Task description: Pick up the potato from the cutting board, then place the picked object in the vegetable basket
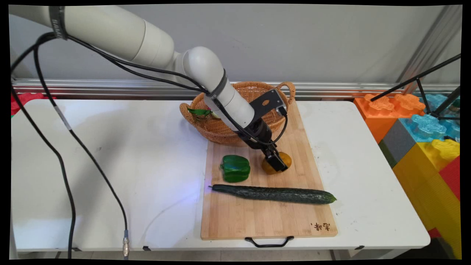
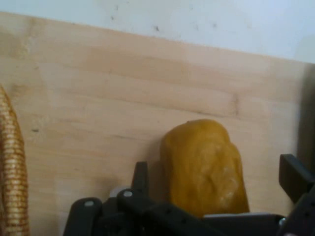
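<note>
A lumpy yellow-orange vegetable (image 1: 285, 159) lies on the wooden cutting board (image 1: 268, 221), just in front of the wicker basket (image 1: 217, 130). My gripper (image 1: 276, 164) is lowered over it, open, with one finger on either side. In the hand view the vegetable (image 2: 204, 164) sits between the fingers of the gripper (image 2: 215, 164). The left finger (image 2: 141, 172) stands close to it, and the right finger (image 2: 293, 174) is farther off with a gap of board showing. The basket's rim (image 2: 12, 172) shows at the left edge.
A green bell pepper (image 1: 235, 168) lies left of the vegetable, and a long cucumber (image 1: 274, 194) lies across the board nearer the front. The basket holds something with green leaves (image 1: 199, 111). Coloured foam blocks (image 1: 423, 129) and a black tripod (image 1: 423, 79) stand to the right of the table.
</note>
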Robot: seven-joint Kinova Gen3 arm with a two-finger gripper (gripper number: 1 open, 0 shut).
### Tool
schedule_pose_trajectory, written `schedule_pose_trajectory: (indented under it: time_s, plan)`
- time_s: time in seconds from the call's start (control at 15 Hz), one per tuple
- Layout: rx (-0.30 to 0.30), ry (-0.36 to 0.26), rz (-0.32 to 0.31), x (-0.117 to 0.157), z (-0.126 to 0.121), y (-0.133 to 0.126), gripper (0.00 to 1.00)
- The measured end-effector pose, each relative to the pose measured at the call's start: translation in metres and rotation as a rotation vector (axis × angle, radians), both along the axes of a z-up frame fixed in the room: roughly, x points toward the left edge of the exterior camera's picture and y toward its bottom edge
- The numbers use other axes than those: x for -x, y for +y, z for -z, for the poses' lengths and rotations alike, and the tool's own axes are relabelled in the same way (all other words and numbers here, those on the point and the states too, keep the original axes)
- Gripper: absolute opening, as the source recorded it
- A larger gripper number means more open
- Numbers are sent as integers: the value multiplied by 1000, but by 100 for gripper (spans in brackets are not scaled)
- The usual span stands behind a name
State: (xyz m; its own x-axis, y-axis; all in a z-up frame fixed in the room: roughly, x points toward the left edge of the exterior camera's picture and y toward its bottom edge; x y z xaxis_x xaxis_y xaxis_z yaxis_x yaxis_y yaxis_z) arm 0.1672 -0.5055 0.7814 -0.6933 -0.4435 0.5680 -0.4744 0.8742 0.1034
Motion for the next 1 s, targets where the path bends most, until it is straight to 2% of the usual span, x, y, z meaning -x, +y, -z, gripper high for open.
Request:
schedule_pose_trajectory:
  time_s: [0.33, 0.4, 0.73, 1.0]
  plan:
    - [-25, 3, 2, -1, 13, -8, 100]
    - [-26, 4, 6, -1, 14, -9, 0]
    - [-35, 26, 15, -2, 7, -10, 0]
    - [-37, 100, 2, -6, -25, -14, 0]
